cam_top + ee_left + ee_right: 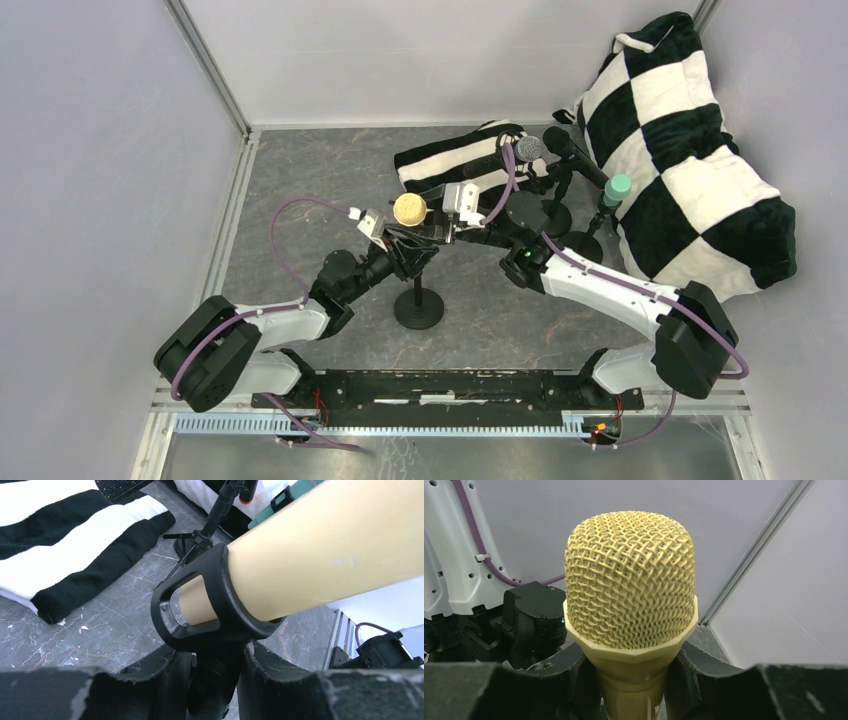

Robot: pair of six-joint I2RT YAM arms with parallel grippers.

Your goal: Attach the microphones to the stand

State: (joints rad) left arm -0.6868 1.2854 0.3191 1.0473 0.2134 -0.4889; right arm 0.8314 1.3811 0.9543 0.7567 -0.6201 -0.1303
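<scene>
The cream-yellow microphone points its mesh head up over the front stand. Its body passes through the stand's black clip. My left gripper is shut on the stem under that clip, also visible from above. My right gripper is shut on the microphone's neck just below the head, reaching in from the right. A mint green microphone, a black one and a silver-mesh one sit on stands at the back right.
A black-and-white checked cushion fills the back right corner. A striped black-and-white cloth lies behind the stands on the grey floor. Grey walls close the back and both sides.
</scene>
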